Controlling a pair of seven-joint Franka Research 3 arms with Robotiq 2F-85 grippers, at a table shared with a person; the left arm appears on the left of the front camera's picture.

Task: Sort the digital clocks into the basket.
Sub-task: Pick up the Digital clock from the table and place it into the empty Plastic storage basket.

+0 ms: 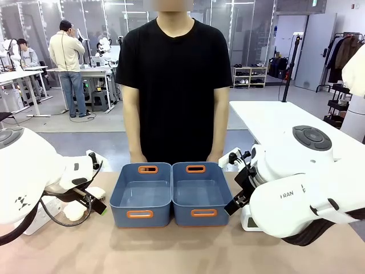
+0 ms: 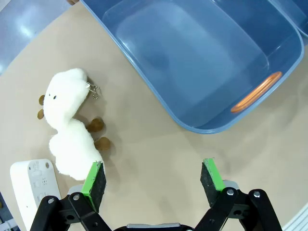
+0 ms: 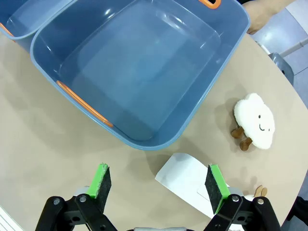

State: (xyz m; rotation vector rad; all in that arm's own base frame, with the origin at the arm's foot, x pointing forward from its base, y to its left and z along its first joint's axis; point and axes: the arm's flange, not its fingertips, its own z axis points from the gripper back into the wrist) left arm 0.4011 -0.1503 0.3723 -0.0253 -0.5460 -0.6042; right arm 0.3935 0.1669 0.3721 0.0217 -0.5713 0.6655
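Observation:
Two identical blue-grey baskets with orange handle slots stand side by side mid-table, the left basket [image 1: 141, 194] and the right basket [image 1: 201, 193], both empty. My left gripper [image 2: 153, 183] hangs open over bare table beside a basket [image 2: 192, 57]. A white digital clock [image 2: 30, 186] lies at the bottom left of the left wrist view, past one finger. My right gripper [image 3: 159, 184] is open too, and a second white digital clock [image 3: 185, 179] lies on the table under it, close to one fingertip [image 3: 215, 183] and just off the corner of the other basket [image 3: 139, 67].
A white cloud plush [image 2: 67, 126] lies beside the left clock and another cloud plush [image 3: 255, 120] beside the right one. A person in a black shirt [image 1: 174, 80] stands at the far edge behind the baskets, one hand [image 3: 262, 14] near the table edge.

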